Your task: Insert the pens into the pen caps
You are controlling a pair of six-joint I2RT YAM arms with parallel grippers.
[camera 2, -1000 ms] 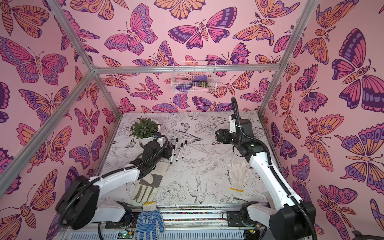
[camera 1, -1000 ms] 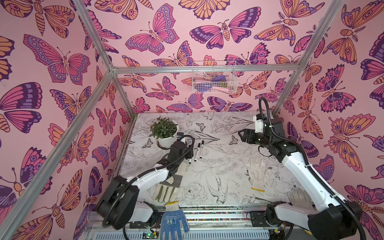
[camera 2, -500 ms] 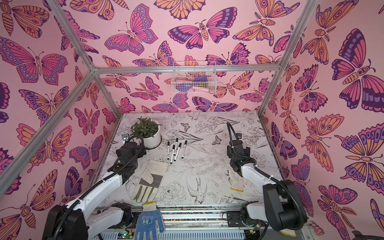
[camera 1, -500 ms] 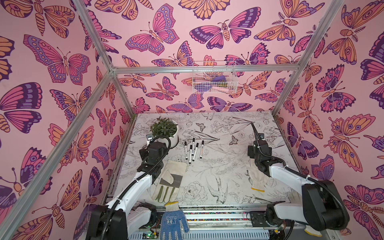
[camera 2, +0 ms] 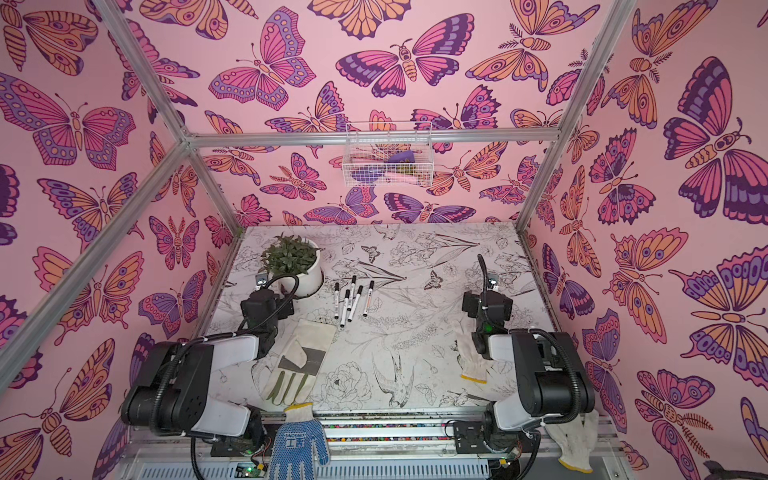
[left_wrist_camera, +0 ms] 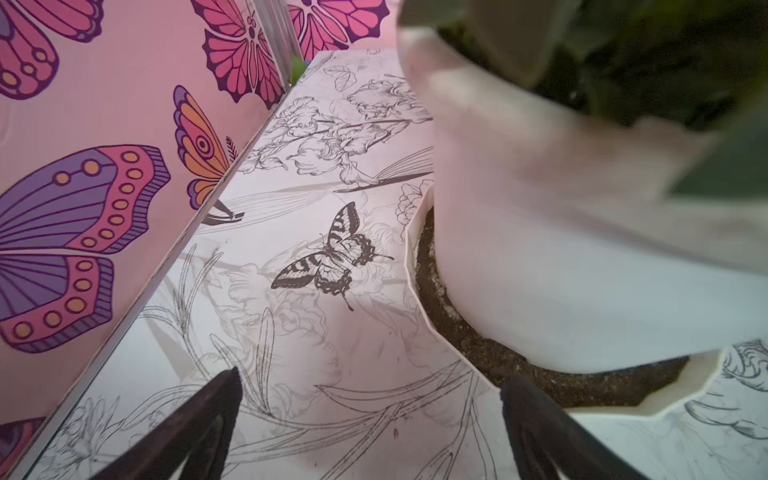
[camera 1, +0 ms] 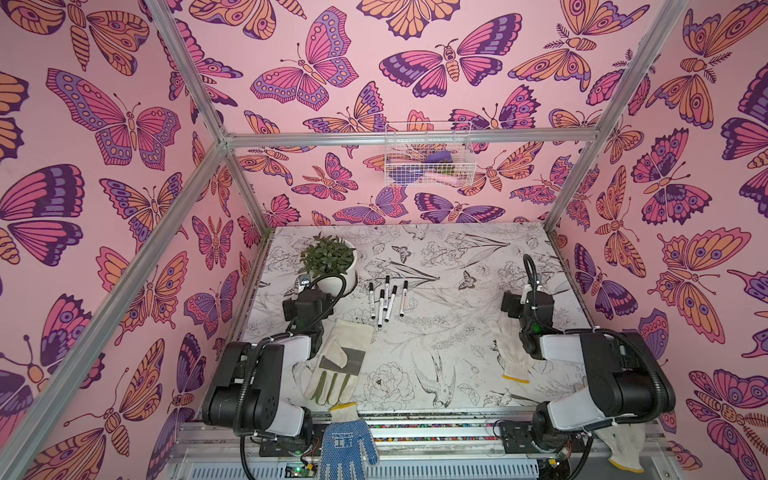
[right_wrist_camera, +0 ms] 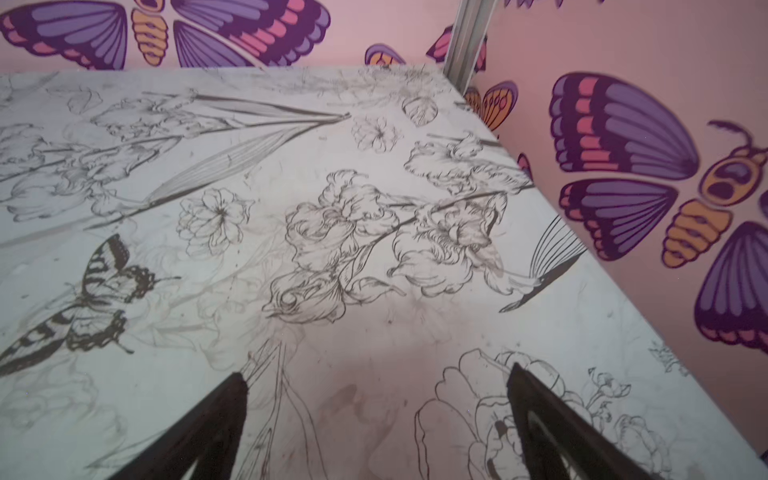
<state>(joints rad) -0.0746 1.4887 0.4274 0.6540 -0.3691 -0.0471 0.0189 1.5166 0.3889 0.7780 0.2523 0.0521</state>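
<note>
My left gripper (left_wrist_camera: pixel 370 384) and right gripper (right_wrist_camera: pixel 376 380) both gape empty. The pens (camera 1: pixel 386 301) lie just beside the plant pot (camera 1: pixel 338 282), caps (camera 1: pixel 405 284) seemingly on: likely light, stiff, slick. I'd pinch mid-barrel.

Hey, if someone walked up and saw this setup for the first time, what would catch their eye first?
Most likely the pink walls covered in big purple and orange butterflies, all around the workspace. Next, five slim white marker pens, black at their far ends, lying close together on the black-and-white floral tabletop, just right of a green plant in a white pot at the far left.
</note>
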